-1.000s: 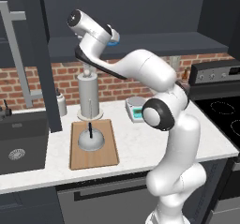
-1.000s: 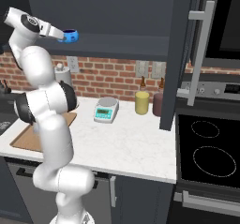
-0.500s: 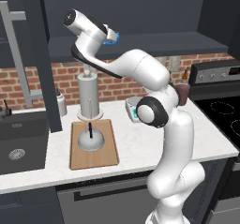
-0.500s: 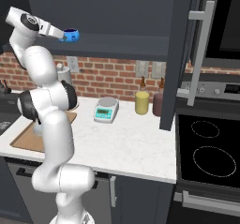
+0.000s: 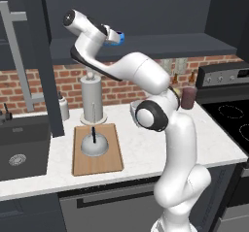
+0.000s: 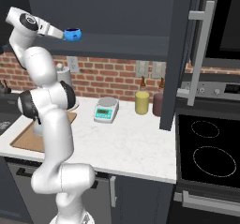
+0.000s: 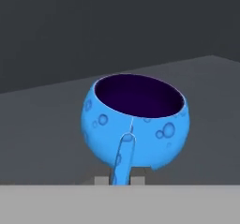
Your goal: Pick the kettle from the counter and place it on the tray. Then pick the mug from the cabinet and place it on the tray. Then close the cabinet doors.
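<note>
The small blue mug (image 7: 136, 120) with a dark purple inside sits just in front of the hand camera, its handle (image 7: 123, 157) pointing at me. My gripper (image 7: 118, 181) is shut on that handle. It holds the mug (image 5: 118, 36) high, at the dark shelf (image 5: 160, 45) of the open cabinet. From the right, the mug (image 6: 72, 33) sticks out past the gripper (image 6: 64, 33). Down on the counter (image 5: 146, 143), the grey dome kettle (image 5: 95, 146) stands on the wooden tray (image 5: 97, 164). Both cabinet doors (image 5: 43, 56) (image 6: 180, 54) are swung open.
A paper-towel cylinder (image 5: 92, 100) stands behind the tray, with a sink (image 5: 19, 153) to its left. A scale (image 6: 105, 109), a yellow jar (image 6: 142, 102) and a maroon jar (image 6: 158, 104) line the brick wall. The stove (image 6: 211, 153) is on the right.
The hand has risen slightly with the mug, and the upper arm has shifted a little. The kettle, tray and doors have stayed put.
</note>
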Tool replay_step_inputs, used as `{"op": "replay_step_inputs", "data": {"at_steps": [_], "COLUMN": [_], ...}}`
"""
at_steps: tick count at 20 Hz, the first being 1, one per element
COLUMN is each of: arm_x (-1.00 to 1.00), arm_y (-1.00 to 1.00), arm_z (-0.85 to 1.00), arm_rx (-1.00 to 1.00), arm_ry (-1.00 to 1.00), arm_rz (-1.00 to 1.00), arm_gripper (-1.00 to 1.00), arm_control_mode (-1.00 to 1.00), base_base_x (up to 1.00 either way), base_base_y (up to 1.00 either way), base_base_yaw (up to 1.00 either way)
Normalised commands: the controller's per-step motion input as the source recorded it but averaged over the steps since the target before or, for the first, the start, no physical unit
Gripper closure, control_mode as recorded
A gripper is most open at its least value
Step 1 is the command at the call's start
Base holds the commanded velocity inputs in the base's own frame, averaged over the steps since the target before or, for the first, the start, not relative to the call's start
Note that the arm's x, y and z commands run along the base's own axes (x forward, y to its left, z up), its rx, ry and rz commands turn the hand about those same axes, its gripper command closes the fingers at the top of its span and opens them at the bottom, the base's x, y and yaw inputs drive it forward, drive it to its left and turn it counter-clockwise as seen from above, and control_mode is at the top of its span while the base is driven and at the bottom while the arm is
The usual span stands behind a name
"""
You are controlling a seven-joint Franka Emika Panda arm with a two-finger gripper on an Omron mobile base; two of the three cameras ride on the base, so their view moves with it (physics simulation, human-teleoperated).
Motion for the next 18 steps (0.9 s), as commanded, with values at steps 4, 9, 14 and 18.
{"op": "replay_step_inputs", "data": {"at_steps": [4, 9, 14, 18], "arm_x": [-0.14, -0.35, -0.38, -0.64], "arm_y": [-0.24, -0.37, -0.43, -0.39], "arm_z": [-0.11, -0.03, -0.02, 0.00], "arm_rx": [0.01, 0.00, 0.00, 0.03], "arm_ry": [-0.18, -0.21, -0.18, -0.09], "arm_rz": [0.00, 0.00, 0.00, 0.00], "arm_gripper": [1.00, 1.00, 1.00, 1.00], "arm_control_mode": [-1.00, -1.00, -1.00, -1.00], "base_base_x": [0.00, 0.00, 0.00, 0.00], "base_base_y": [0.00, 0.00, 0.00, 0.00], "base_base_yaw": [0.00, 0.00, 0.00, 0.00]}}
